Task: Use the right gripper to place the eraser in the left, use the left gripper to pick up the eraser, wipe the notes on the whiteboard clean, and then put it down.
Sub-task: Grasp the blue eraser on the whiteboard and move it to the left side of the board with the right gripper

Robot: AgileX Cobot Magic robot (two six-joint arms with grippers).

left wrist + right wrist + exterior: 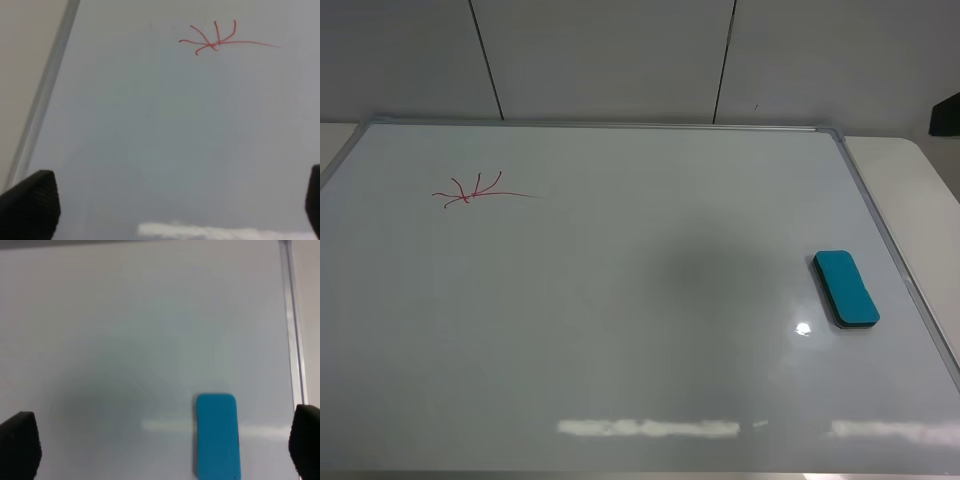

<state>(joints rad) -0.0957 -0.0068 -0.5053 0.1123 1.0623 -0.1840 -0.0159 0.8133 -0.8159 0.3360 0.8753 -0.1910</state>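
The teal-blue eraser (845,288) lies flat on the whiteboard (620,300) near its right edge; it also shows in the right wrist view (216,435). The red notes (475,190) are at the board's upper left and show in the left wrist view (217,39). Neither arm shows in the exterior high view. My left gripper (175,200) is open and empty, its fingertips (30,202) wide apart above the board's left part. My right gripper (162,447) is open and empty, with the eraser lying between its spread fingertips (17,445), nearer one side, some way below.
The board's silver frame (880,220) runs close beside the eraser on the right. A beige tabletop (920,190) shows beyond the frame. A dark object (946,115) sits at the far right edge. Grey wall panels stand behind the board.
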